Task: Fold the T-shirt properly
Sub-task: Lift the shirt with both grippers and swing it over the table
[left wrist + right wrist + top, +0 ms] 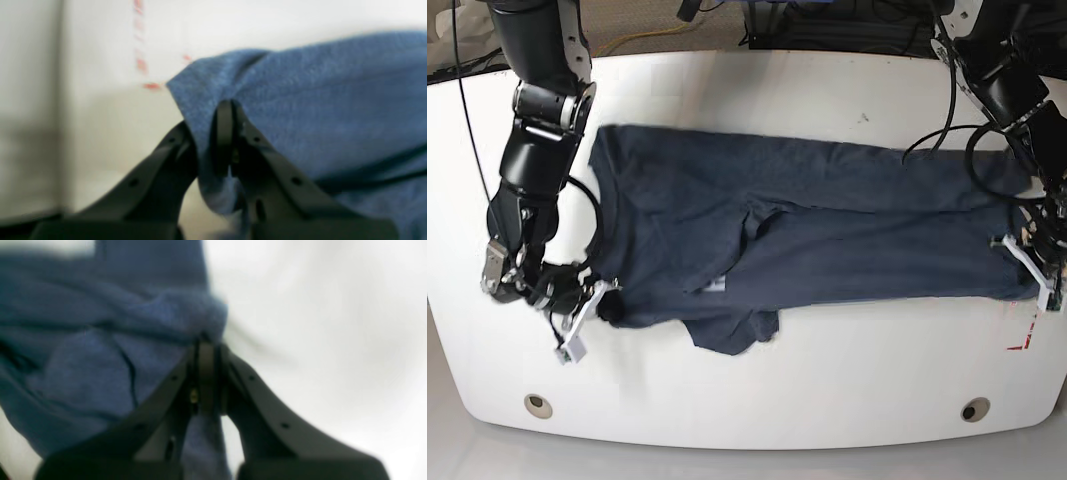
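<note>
I see the T-shirt (817, 240) spread lengthwise across the white table (827, 390), already doubled over along its length, with a sleeve flap hanging out at the near edge. My left gripper (230, 110) is clamped tight on a corner of the cloth — in its wrist view the blue fabric (333, 110) bunches right between the closed fingers, with red dashed marks (151, 86) on the table just beyond. My right gripper (206, 346) is pinched shut on the other end, a gathered wad of fabric (100, 356) pressed at its tips. In the base view the 2 arms sit at opposite ends of the shirt, right gripper (592, 305) at one near corner, left gripper (1032, 270) at the other. Both wrist views are blurred, so I can't judge how many layers each grip holds.
</note>
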`<state>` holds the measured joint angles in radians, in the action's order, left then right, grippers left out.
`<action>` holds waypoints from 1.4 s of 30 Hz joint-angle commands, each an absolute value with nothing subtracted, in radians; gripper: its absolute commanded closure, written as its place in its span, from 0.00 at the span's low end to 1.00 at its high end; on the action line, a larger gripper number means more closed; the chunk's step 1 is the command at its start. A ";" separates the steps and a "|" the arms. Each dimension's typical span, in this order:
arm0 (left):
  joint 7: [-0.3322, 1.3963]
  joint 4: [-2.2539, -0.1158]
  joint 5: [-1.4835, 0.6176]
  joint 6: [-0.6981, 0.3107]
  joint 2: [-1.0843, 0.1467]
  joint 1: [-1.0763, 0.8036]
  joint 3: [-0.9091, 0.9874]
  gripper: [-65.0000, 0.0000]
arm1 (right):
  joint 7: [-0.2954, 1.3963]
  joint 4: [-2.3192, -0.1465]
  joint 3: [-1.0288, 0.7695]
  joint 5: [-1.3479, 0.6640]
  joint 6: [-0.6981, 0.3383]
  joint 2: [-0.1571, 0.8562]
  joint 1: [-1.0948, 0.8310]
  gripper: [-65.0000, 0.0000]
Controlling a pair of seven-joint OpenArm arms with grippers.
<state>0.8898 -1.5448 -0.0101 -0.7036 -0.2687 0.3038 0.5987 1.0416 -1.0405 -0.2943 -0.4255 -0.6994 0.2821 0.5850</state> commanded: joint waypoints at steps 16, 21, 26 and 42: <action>1.043 -1.739 -0.022 -0.698 -0.403 0.894 0.460 0.99 | 1.145 -1.064 -0.140 -0.443 -0.698 0.403 1.230 1.00; 1.043 -1.724 -0.022 -0.698 -0.438 1.033 0.387 0.99 | 1.202 -1.063 -0.096 -0.443 -0.698 0.403 1.306 1.00; 1.043 -1.721 -0.024 -0.698 -0.443 1.089 0.361 0.99 | 1.277 -1.066 -0.084 -0.444 -0.698 0.404 1.306 1.00; 1.076 -1.888 -0.030 -0.698 -0.432 0.659 0.433 0.99 | 1.396 -1.369 -0.232 -0.501 -0.698 0.446 1.010 1.00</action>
<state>1.0679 -1.8603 -0.0738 -0.7113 -0.4187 0.6907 0.4198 1.3891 -1.3155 -0.2272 -0.5034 -0.6949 0.4397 1.0607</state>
